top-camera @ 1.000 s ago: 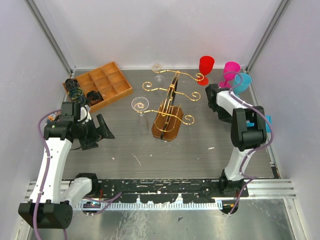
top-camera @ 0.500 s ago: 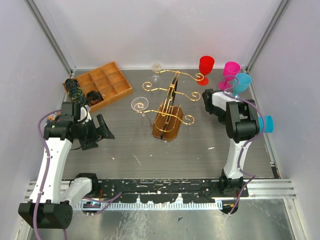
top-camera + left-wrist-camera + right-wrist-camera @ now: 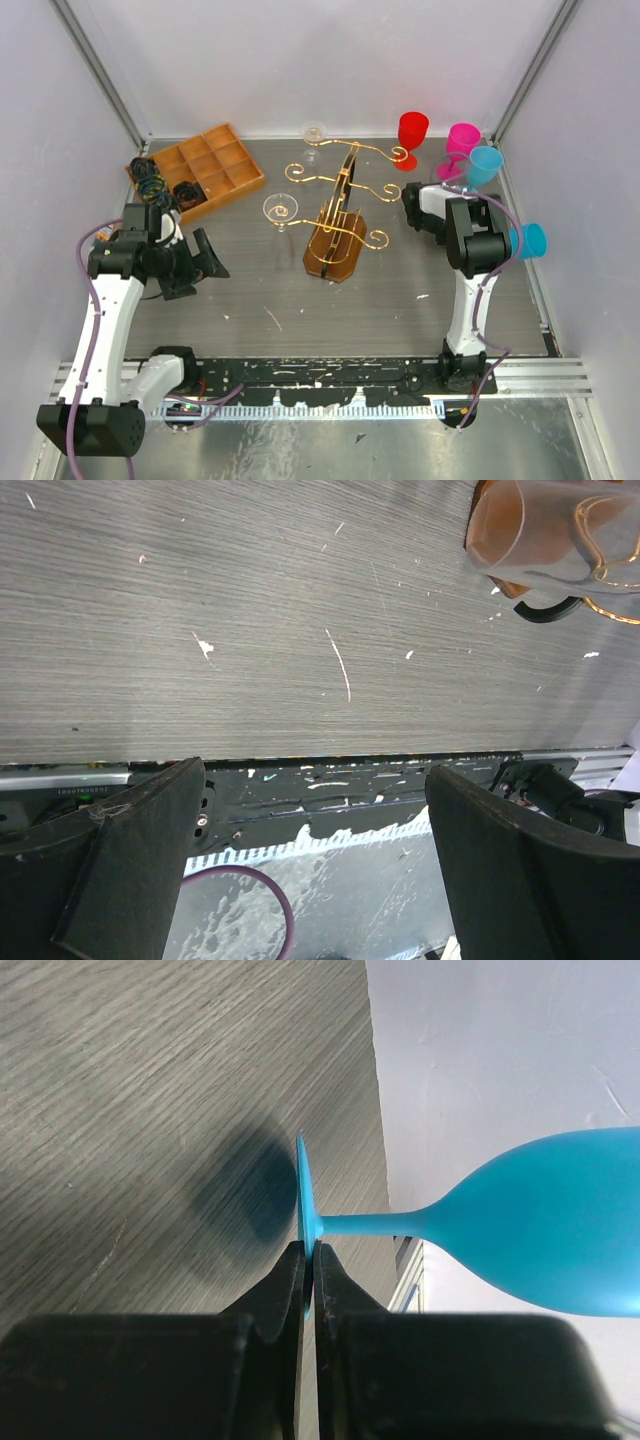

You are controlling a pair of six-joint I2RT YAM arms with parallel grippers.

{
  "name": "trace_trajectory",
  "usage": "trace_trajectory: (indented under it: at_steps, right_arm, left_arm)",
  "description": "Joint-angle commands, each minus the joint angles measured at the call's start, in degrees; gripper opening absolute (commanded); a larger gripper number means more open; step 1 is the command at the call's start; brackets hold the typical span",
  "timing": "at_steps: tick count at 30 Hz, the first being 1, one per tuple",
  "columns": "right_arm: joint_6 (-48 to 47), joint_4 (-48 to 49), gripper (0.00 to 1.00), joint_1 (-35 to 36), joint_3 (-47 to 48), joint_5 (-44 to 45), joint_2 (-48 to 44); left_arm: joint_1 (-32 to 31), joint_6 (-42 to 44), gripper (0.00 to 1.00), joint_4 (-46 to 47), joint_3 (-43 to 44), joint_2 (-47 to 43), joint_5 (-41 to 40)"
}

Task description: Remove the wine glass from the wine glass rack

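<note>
Grey wood-grain counter [image 3: 400, 290] | right tool [image 3: 310, 1252] pinching matte cyan wine glass [image 3: 540, 1220] by thin foot rim [image 3: 303, 1190] | judged light, rigid, slip-prone; stem [image 3: 370, 1223] safer | left tool [image 3: 320, 870] agape, empty

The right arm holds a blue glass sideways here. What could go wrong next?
1. The right gripper pinches only the edge of the blue glass's thin foot, with the bowl sticking out sideways; it may pivot or slip free.
2. The bowl looks close to the side wall; a swing that way could knock it.
3. A pink glass and a second blue glass stand by the arm and might be toppled.
</note>
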Motion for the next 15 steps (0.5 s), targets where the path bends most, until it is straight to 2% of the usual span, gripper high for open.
trace_trajectory:
  at_steps: [1,3,15]
  right_arm:
    - [2.1,4.8,0.02,0.1,0.2,-2.7,2.0]
    - [1.5,5.6,0.04,0.0,0.1,-3.9,2.5]
    - [-0.4,8.8,0.35,0.5,-0.5,-11.6,2.8]
  left_arm:
    - [0.2,1.1,0.98,0.2,0.3,0.3,0.2]
    - [0.3,1.1,0.98,0.1,0.4,0.4,0.2]
    - [0.3,1.2,0.98,-0.2,0.6,0.7,-1.3]
